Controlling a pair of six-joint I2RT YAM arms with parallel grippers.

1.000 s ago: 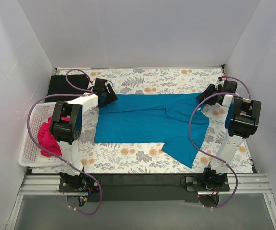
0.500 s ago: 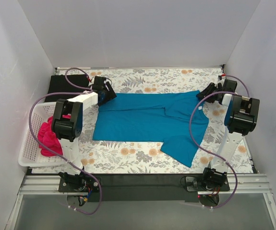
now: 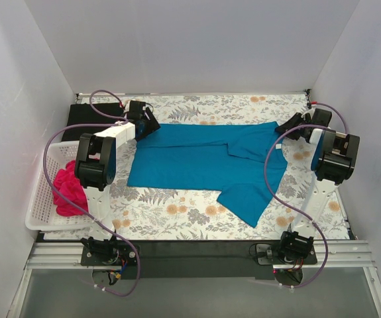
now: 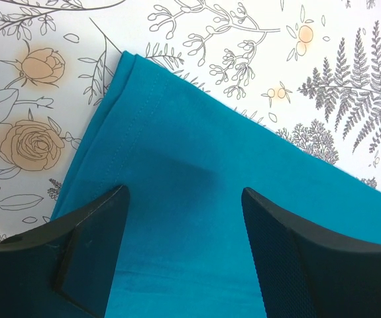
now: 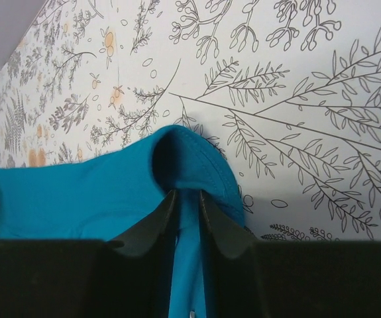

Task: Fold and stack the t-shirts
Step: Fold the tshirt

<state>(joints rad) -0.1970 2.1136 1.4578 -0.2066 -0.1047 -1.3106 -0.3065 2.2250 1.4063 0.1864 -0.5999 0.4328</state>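
Teal-blue t-shirt (image 3: 203, 162) lies spread on the floral surface (image 3: 177, 215), its far side already folded in over the body. At its far edge the right pincer (image 5: 188, 195) pinches one corner. The left pincer (image 4: 183, 195) straddles the other corner, wide open and empty, and likely must close next.

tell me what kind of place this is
Probably a robot test booth: plain white walls box in a floral-covered table, left arm and right arm bolted to a metal rail.
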